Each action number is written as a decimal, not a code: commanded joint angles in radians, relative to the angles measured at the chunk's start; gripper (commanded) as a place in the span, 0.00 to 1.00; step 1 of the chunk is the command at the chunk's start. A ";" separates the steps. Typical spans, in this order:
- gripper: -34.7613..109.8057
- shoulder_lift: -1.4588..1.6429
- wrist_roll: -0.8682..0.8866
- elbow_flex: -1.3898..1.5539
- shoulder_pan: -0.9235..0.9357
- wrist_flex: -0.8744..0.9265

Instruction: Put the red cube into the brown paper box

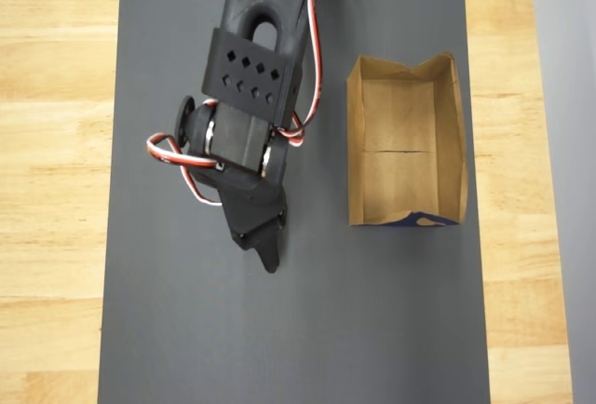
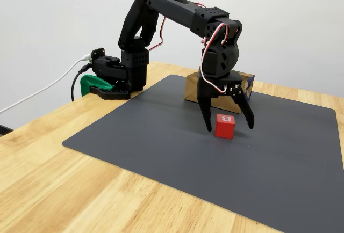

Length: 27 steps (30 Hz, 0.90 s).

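With the arm arched up from its base at the mat's far edge and folded steeply down in the fixed view, the gripper (image 2: pixel 230 126) points at the grey mat (image 2: pixel 161 136), fingers spread apart either side of the red cube (image 2: pixel 225 125). Cube sits on the mat, white "B" facing the camera; contact with the fingers unclear. Brown paper box (image 1: pixel 406 143) lies right of the arm in the overhead view, nothing in it.
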 commanded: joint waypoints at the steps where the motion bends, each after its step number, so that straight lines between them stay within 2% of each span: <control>1: 0.50 0.011 -0.008 -0.025 0.008 0.006; 18: 0.43 -0.009 -0.049 -0.032 -0.020 0.029; 25: 0.28 -0.011 -0.026 -0.032 -0.028 0.043; 27: 0.26 -0.008 -0.008 -0.028 -0.028 0.041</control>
